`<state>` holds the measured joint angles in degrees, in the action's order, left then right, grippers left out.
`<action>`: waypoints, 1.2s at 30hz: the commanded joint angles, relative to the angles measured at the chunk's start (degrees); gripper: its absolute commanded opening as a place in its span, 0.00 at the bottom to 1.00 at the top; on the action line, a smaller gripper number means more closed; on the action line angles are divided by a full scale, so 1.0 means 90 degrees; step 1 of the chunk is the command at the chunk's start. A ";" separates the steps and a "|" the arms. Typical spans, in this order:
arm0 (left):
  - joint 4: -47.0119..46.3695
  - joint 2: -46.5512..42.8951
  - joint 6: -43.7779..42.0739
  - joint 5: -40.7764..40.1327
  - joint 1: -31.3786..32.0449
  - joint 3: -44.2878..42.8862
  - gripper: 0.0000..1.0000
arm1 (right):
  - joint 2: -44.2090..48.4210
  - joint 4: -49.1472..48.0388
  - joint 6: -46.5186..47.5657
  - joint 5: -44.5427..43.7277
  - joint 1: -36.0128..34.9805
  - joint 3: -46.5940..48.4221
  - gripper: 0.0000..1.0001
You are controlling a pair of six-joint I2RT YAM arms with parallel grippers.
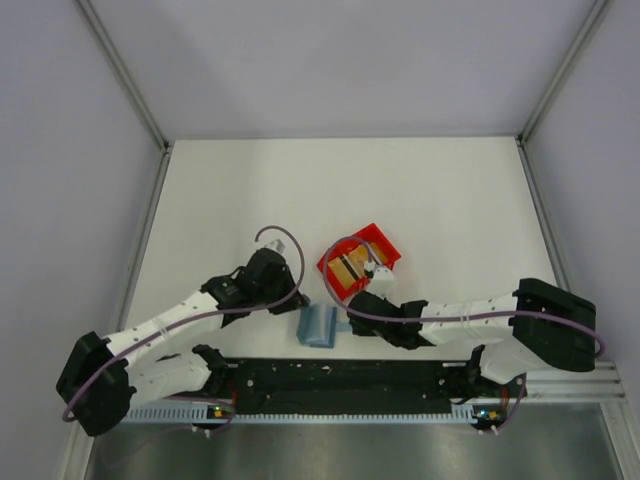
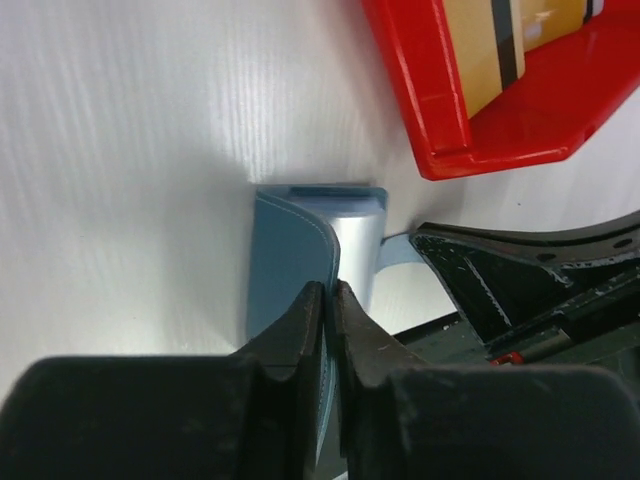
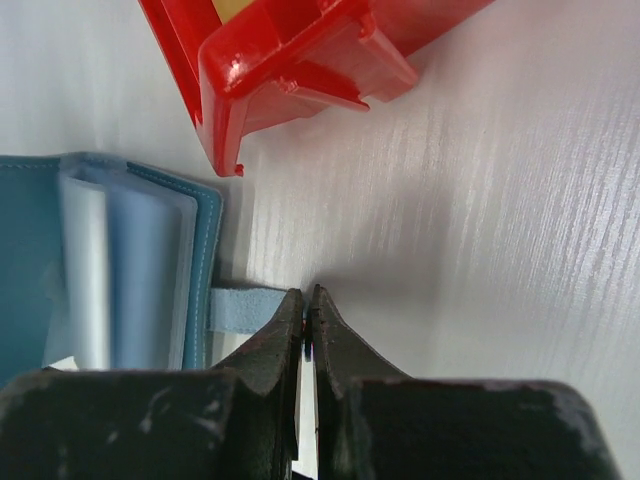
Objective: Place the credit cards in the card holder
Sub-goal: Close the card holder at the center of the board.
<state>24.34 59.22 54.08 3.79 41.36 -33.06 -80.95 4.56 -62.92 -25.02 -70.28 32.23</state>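
The white surface carries everything, walled on three sides by pale panels. The left arm and the right arm both reach inward from the near edge and meet close to the middle.

The red bin sits a little beyond that meeting point, turned at an angle to the surface edges. Cards lie inside it. The top one is gold with a dark stripe, and how many lie under it cannot be told.

The teal holder is on the surface just beside the bin's near corner, between the two arm tips. It does not touch the bin. It is partly open: one cover curves up off the surface, and pale shiny pockets fan out inside.

The left pincer is narrow, with its two black fingers pressed onto the edge of the raised teal cover, which runs up between them.

The right pincer is also drawn tight. Its tips are nipped on the end of the strap, a short pale blue tab sticking out from the holder's side towards that arm. The strap lies low and roughly level over the surface, stretched between the cover and the tips. From the left wrist, the right pincer's dark body shows just past the holder, below the bin.
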 commanded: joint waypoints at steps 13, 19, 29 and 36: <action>-0.1599 0.0226 0.0290 0.0632 0.0638 0.0205 0.49 | 0.0498 -0.0331 -0.0109 -0.0248 -0.0052 0.0003 0.00; -0.1883 0.0548 0.0280 0.0614 0.0697 0.0665 0.41 | 0.0518 -0.0321 -0.0090 -0.0287 -0.0052 0.0052 0.00; -0.2196 0.0617 0.0251 0.0018 0.0736 0.1222 0.05 | 0.0381 -0.0174 0.0135 -0.0219 -0.0062 0.0364 0.00; -0.2167 0.0988 0.0094 -0.0021 0.0746 0.1242 0.00 | 0.0196 -0.0379 0.0652 0.0298 -0.0052 0.0705 0.00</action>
<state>5.91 66.04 56.71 6.15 47.81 -22.85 -78.17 3.22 -60.47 -24.91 -70.35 34.30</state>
